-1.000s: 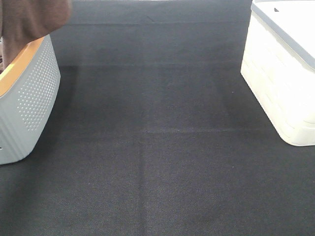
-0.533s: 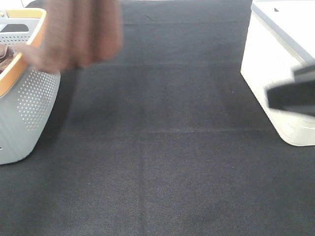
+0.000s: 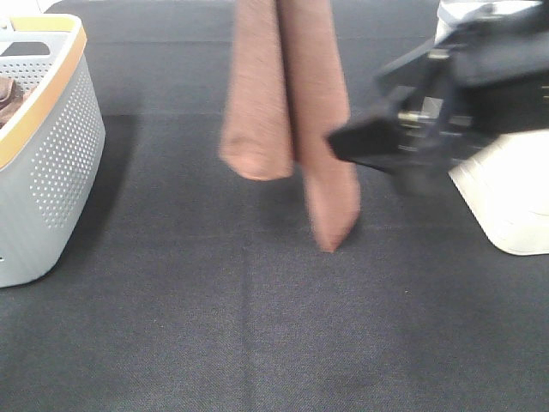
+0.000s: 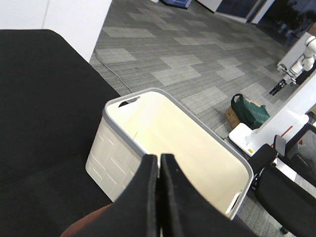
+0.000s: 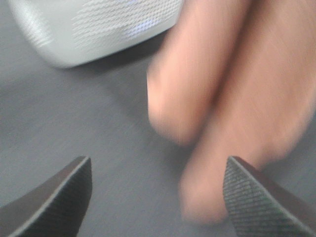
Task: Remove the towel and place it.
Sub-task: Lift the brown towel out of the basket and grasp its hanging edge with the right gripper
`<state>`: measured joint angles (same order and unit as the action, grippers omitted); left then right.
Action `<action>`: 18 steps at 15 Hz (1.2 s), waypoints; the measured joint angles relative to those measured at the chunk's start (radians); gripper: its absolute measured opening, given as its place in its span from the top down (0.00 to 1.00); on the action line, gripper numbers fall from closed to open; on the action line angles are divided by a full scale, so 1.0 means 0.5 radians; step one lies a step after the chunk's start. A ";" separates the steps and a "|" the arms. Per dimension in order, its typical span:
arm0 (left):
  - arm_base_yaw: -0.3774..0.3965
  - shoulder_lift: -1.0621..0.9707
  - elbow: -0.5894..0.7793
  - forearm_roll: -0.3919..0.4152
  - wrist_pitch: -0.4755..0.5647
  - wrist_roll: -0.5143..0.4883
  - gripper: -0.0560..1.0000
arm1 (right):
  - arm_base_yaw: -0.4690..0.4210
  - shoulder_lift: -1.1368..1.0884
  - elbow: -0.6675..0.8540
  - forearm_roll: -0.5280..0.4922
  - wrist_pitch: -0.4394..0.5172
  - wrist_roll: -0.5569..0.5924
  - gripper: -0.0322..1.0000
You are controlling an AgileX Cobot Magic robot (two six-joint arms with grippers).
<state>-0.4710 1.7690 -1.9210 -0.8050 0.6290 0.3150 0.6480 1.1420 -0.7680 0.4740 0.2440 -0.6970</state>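
Note:
The rust-brown towel [image 3: 292, 112] hangs in two long folds over the middle of the black table, its top out of the exterior view and its lowest corner just above the cloth. In the left wrist view my left gripper [image 4: 159, 197] has its fingers pressed together, with a bit of the towel [image 4: 86, 224] showing beneath them. My right gripper [image 3: 343, 144] is blurred and sits just right of the hanging towel, pointing at it. In the right wrist view its fingers are wide apart [image 5: 158, 197] and empty, with the towel [image 5: 237, 98] close in front.
A grey perforated basket [image 3: 51, 172] with an orange rim stands at the left edge and shows in the right wrist view [image 5: 98, 24]. A white bin [image 3: 515, 215] stands at the right, behind my right arm. It appears empty in the left wrist view [image 4: 118, 148].
The towel has swung from above the basket at the far left to the table's middle. My right arm has come in from the right edge up to the towel.

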 joint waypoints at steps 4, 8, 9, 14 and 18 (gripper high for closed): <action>-0.124 0.022 0.000 0.042 -0.118 0.000 0.95 | 0.074 0.302 -0.002 -0.040 -0.452 0.158 0.33; -0.168 0.022 0.000 0.092 -0.226 0.042 0.95 | 0.074 0.464 -0.002 0.032 -0.542 0.190 0.34; -0.168 0.028 0.000 0.116 -0.248 0.044 0.95 | 0.088 0.464 -0.002 0.068 -0.544 0.200 0.34; -0.184 0.046 0.000 0.132 -0.268 0.044 0.95 | 0.434 0.464 -0.002 0.070 -0.766 0.220 0.34; -0.184 0.046 0.000 0.132 -0.266 0.044 0.95 | 0.446 0.566 -0.002 0.096 -1.056 0.230 0.34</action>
<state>-0.5630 1.7920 -1.9210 -0.7390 0.4960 0.3370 0.8710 1.4250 -0.7690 0.5220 -0.2840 -0.5820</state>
